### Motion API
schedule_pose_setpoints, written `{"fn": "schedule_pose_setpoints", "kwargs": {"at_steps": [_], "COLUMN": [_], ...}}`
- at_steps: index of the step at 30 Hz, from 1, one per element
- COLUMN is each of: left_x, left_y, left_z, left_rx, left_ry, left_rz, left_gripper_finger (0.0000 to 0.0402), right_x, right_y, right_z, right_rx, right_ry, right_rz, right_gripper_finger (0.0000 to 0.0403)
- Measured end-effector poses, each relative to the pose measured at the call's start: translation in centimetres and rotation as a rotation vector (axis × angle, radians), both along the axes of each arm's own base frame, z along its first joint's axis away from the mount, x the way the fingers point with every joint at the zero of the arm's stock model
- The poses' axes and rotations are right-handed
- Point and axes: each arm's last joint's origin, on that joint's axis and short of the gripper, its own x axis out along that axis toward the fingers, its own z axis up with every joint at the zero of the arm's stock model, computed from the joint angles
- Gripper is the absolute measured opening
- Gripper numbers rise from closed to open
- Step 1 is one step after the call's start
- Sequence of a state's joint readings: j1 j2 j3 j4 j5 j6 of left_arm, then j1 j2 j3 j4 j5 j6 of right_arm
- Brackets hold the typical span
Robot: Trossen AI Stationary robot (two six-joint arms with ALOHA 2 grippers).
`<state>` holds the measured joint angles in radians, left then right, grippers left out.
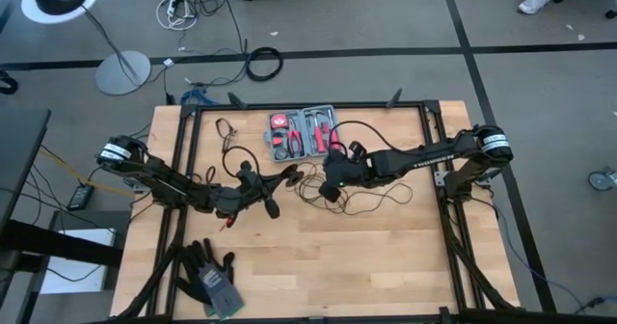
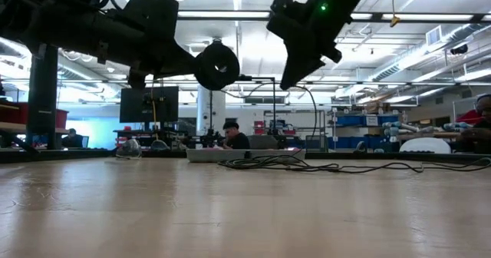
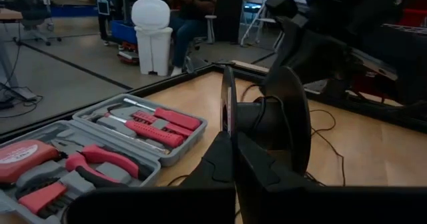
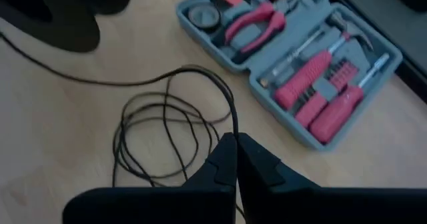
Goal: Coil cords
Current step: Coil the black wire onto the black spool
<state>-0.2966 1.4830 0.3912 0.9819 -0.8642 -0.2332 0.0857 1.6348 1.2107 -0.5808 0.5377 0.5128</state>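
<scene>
The thin black cord lies in loose loops on the wooden table, right of centre. Its round black disc is lifted well above the table, and it also shows in the left wrist view. My left gripper is shut on the disc near the table's middle. My right gripper stands just right of it, above the loops, shut on the cord. A stretch of cord arcs from the disc to the table. My left gripper pinches the disc's thin flat rim between its two fingers, coming level from the table's left. The disc stands on edge, clear of the table. My right gripper pinches one strand of the cord at its fingertips, slanting down from the table's right. The strand rises off the table to the fingers, and the remaining loops lie slack on the wood.
An open grey tool kit with red tools lies at the far middle, close behind both grippers. Dark gloves lie at the near left. A pair of clear safety glasses lies at the far left. A black frame edges the table.
</scene>
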Motion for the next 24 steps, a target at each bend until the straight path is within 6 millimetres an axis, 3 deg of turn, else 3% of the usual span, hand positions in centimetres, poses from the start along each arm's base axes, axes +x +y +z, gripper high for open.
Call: {"fn": "schedule_pose_setpoints", "kwargs": {"at_steps": [10,24], "left_x": [0.0,0.1], "left_y": [-0.1,-0.2], "left_z": [-0.2,-0.4], "left_rx": [-0.004,-0.023], "left_ry": [0.018,0.029], "left_rz": [-0.046,-0.073], "left_gripper_finger": [0.0,0.0], "right_x": [-0.1,1.6], "right_y": [-0.7,-0.7], "right_z": [0.6,2.1], "right_rx": [-0.088,-0.164], "right_ry": [-0.032,-0.192], "right_rz": [-0.07,0.036], "right_gripper_finger": [0.0,0.0]}}
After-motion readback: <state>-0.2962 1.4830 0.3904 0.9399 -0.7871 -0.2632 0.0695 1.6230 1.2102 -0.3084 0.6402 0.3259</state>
